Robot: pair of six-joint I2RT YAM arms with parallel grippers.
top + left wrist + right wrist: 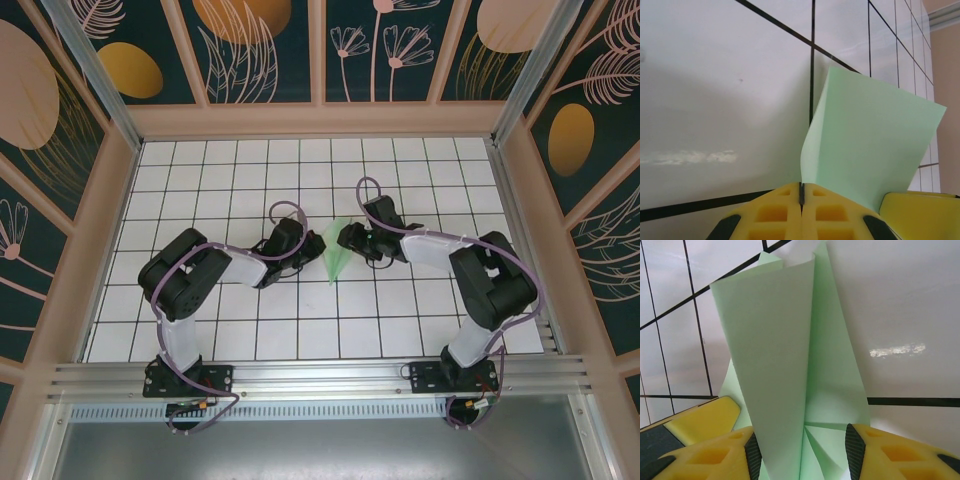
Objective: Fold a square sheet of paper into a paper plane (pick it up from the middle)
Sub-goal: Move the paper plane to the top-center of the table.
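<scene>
**A:** Two claws met at mid-worktop point(250, 340). We logged the left claw point(305, 243) point(801, 192) pinched tight on the paper plane point(337, 255) point(870, 150), green sheet rising from the seam.

**B:** And the right claw point(345, 238) point(802, 455)?

**A:** Jaws parted. The folds point(780, 365) stood between its yellow fingers point(875, 452); whether they touched, we could not tell.

**B:** Where did we place the plane?

**A:** Between both claws, on the white grid's centre, standing on edge, point toward the arm bases.
</scene>
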